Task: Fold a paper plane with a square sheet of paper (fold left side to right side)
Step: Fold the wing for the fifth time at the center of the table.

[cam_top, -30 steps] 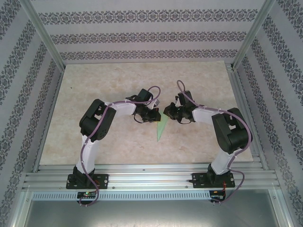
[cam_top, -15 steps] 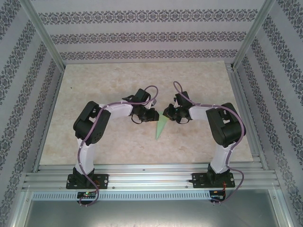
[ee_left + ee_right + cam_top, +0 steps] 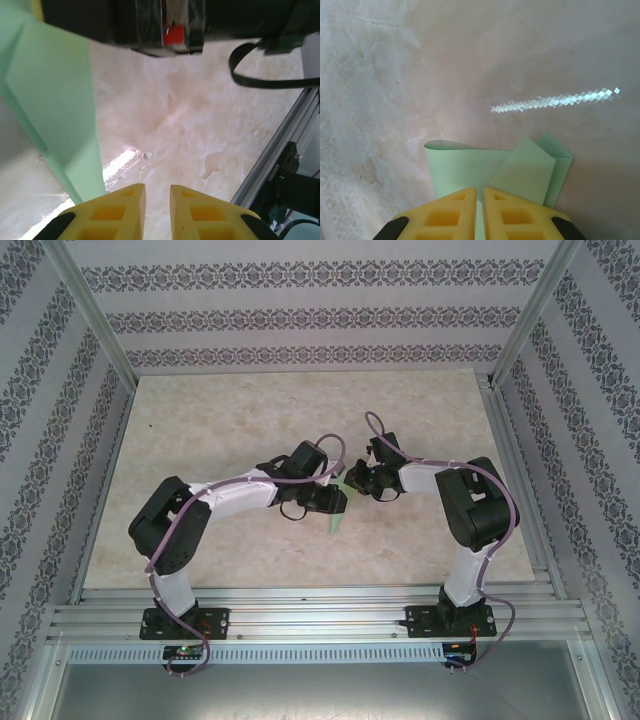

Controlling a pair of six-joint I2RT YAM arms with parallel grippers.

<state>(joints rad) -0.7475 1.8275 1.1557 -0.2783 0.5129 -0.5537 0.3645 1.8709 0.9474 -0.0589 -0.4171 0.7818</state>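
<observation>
Looks far along, judging by the paper plane [image 3: 336, 520]: already a narrow pointed green dart with a lengthwise crease, down on the surface [image 3: 250, 420] between the two arms, tip toward the near edge, with perhaps only a last fold or some pressing of creases left, though hard to say for certain. Pinched at its wide end by the right claw [image 3: 480, 195], closed on the paper, while the left claw [image 3: 157, 192] sits just beside its long edge, narrowly parted and holding nothing. Counts to one plane, two claws, one surface.
</observation>
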